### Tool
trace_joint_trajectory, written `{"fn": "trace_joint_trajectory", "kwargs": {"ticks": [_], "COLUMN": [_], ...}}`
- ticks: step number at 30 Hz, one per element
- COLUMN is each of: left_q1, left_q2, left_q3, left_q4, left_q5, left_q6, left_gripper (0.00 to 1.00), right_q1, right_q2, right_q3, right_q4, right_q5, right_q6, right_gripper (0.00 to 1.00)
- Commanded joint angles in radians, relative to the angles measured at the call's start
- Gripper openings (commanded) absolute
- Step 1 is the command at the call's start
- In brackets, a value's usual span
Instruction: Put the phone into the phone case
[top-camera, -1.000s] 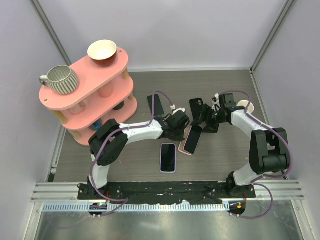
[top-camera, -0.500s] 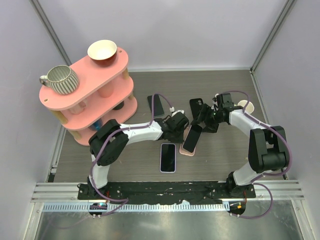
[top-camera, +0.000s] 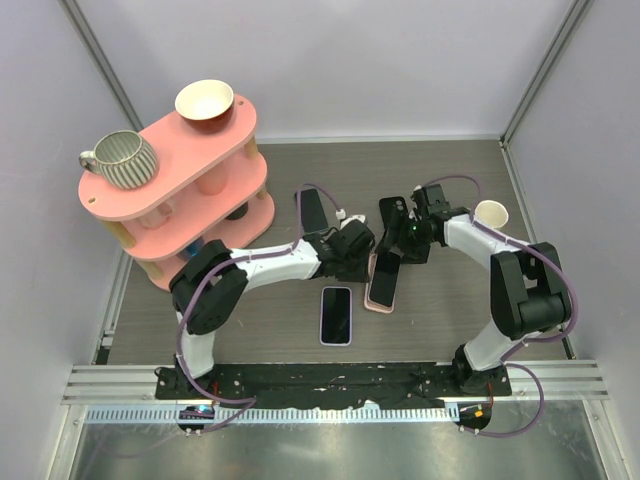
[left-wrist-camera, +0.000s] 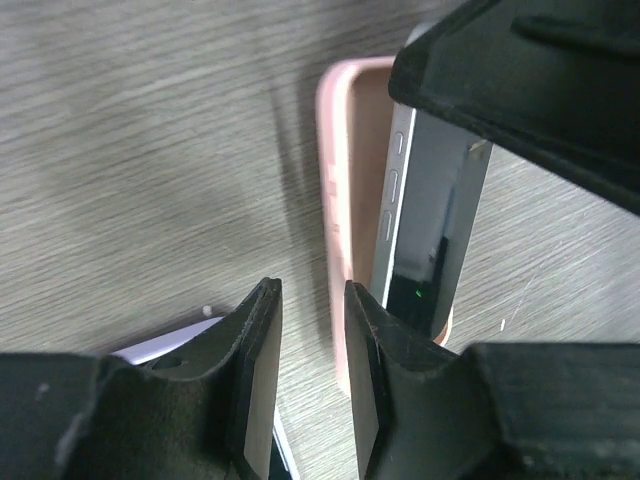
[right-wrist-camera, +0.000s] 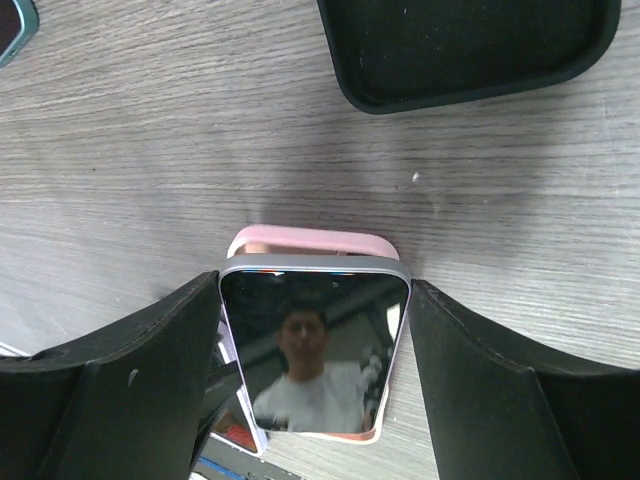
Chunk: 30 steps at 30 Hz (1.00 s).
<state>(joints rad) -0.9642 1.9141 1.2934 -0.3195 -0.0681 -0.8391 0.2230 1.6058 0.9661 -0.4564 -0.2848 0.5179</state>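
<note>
The phone (left-wrist-camera: 430, 240) tilts over the pink phone case (left-wrist-camera: 338, 180), clamped across its width by the right end effector (right-wrist-camera: 313, 330). If released crooked, 1 edge may ride the rim unseated. The left end effector (left-wrist-camera: 312, 305), slightly parted and empty, hovers beside. Grey wood-grain surface (top-camera: 450, 180); pale walls (top-camera: 400, 60).

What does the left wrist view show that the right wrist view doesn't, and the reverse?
Left wrist only: the side buttons of the phone, and the left tool, jaws slightly apart on nothing. Right wrist only: the empty black case. Both: the right tool holding the phone tilted in the pink case.
</note>
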Motion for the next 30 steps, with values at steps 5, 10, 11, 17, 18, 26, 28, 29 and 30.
{"fn": "trace_joint_trajectory", "kwargs": {"ticks": [5, 10, 11, 17, 18, 26, 28, 29, 30], "left_q1": [0.053, 0.055, 0.055, 0.055, 0.055, 0.058, 0.059, 0.059, 0.059], "left_q2": [-0.127, -0.129, -0.128, -0.138, -0.139, -0.167, -0.173, -0.182, -0.188], "left_q3": [0.017, 0.007, 0.004, -0.025, -0.026, -0.048, -0.052, -0.062, -0.065], "left_q4": [-0.041, -0.044, -0.041, -0.026, -0.026, -0.023, -0.023, -0.021, -0.017], "left_q5": [-0.073, -0.064, -0.061, -0.058, -0.061, -0.058, -0.059, -0.056, -0.058], "left_q6": [0.001, 0.006, 0.005, 0.001, 0.003, 0.012, 0.012, 0.012, 0.012], "left_gripper": [0.37, 0.38, 0.38, 0.38, 0.38, 0.38, 0.38, 0.38, 0.38], "right_q1": [0.03, 0.033, 0.033, 0.058, 0.062, 0.107, 0.11, 0.11, 0.11], "right_q2": [0.032, 0.008, 0.0, -0.015, -0.018, -0.034, -0.03, -0.033, -0.035], "right_q3": [0.022, 0.028, 0.028, 0.029, 0.028, 0.02, 0.019, 0.017, 0.016], "right_q4": [0.009, 0.009, 0.007, 0.018, 0.022, 0.042, 0.038, 0.035, 0.032], "right_q5": [0.056, 0.055, 0.05, 0.03, 0.023, 0.045, 0.052, 0.055, 0.065], "right_q6": [-0.044, -0.036, -0.036, -0.045, -0.045, -0.047, -0.05, -0.048, -0.047], "right_gripper": [0.53, 0.62, 0.64, 0.72, 0.73, 0.87, 0.87, 0.88, 0.87]}}
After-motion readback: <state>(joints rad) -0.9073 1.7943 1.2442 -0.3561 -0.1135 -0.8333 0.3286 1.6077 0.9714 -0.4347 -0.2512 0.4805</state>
